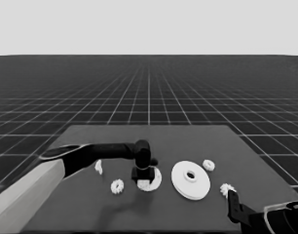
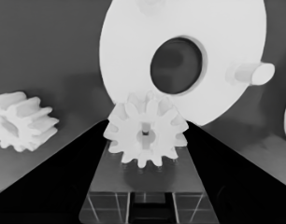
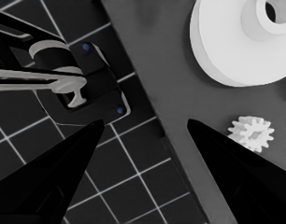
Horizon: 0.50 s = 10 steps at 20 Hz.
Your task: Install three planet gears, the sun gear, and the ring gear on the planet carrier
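Observation:
My left gripper [image 1: 143, 179] reaches in over the smaller round part [image 1: 156, 179] at mid-table and is shut on a small toothed gear [image 2: 145, 135]. That gear hangs at the near rim of the smaller round part [image 2: 133, 51], whose short pegs [image 2: 250, 73] stand up around its centre hole. The larger round part [image 1: 190, 179] lies just right of it. Loose gears rest at the left [image 1: 117, 185], behind the larger part [image 1: 208, 165] and at its right [image 1: 227, 188]. My right gripper [image 1: 232, 202] waits open at the lower right corner.
A thin white piece [image 1: 99, 167] lies under the left arm's forearm. The right wrist view shows the table's edge, the larger round part [image 3: 236, 42], a gear [image 3: 252, 133] and dark machinery [image 3: 87, 88] past the edge.

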Available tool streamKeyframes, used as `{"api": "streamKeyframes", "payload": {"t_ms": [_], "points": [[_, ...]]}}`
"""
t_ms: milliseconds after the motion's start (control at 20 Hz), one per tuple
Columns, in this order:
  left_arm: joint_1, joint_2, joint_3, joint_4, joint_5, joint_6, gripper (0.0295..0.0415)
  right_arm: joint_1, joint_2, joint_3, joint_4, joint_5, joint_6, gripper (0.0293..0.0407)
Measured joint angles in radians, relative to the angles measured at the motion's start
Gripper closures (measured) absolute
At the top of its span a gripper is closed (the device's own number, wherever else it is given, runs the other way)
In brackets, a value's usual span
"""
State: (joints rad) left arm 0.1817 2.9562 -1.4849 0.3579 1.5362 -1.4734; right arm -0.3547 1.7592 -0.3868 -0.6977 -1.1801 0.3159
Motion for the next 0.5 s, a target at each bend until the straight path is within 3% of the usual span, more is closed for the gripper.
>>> {"api": "streamKeyframes", "payload": {"t_ms": [100, 200, 250, 500], "points": [[0.001, 0.000, -0.001, 0.001, -0.001, 0.001, 0.0398, 0.000, 0.000, 0.000, 0.000, 0.000, 0.000, 0.0315], [0.002, 0.000, -0.002, 0.002, -0.001, 0.001, 0.0339, 0.000, 0.000, 0.000, 0.000, 0.000, 0.000, 0.0315], [0.002, 0.000, -0.002, 0.002, -0.001, 0.001, 0.0330, 0.000, 0.000, 0.000, 0.000, 0.000, 0.000, 0.0315], [0.002, 0.000, -0.002, 0.002, -0.001, 0.001, 0.0326, 0.000, 0.000, 0.000, 0.000, 0.000, 0.000, 0.0315]]}}
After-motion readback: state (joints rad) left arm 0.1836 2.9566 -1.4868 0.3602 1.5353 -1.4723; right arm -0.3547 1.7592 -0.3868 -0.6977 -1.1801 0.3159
